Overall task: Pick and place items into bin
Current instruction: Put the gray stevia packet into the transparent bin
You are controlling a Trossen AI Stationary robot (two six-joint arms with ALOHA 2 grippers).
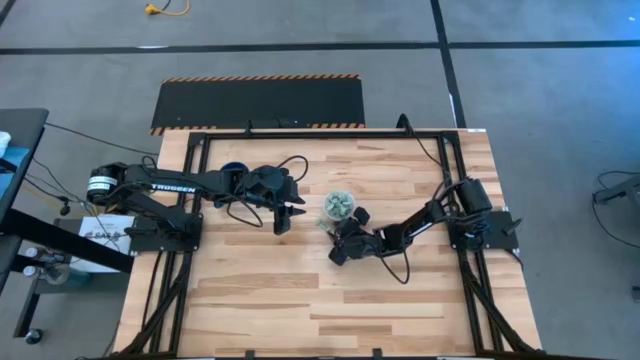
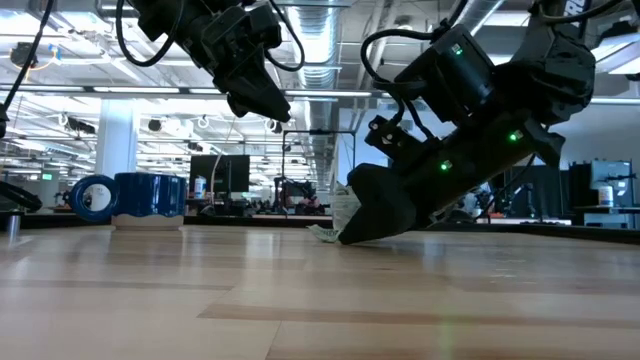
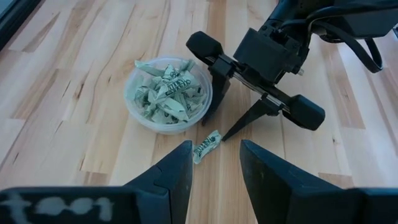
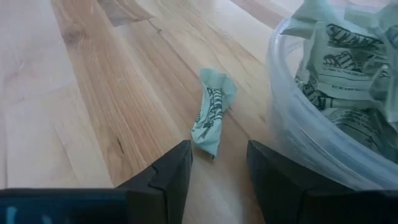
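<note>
the right gripper (image 3: 227, 124), fingers parted and empty, sits low beside the bin (image 3: 166, 93), the last wrapped piece (image 3: 206, 145) lying lengthwise just ahead of its tips, nearer than the open left gripper (image 1: 284, 218).

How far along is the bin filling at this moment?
Mostly done: the clear cup already holds a heap of wrapped pieces. In hand: the right gripper is down at the table beside the cup, jaws open, closing in on one loose wrapped piece lying flat on the wood, not yet gripped. The left gripper hovers open above, empty. Left: that one visible piece.
</note>
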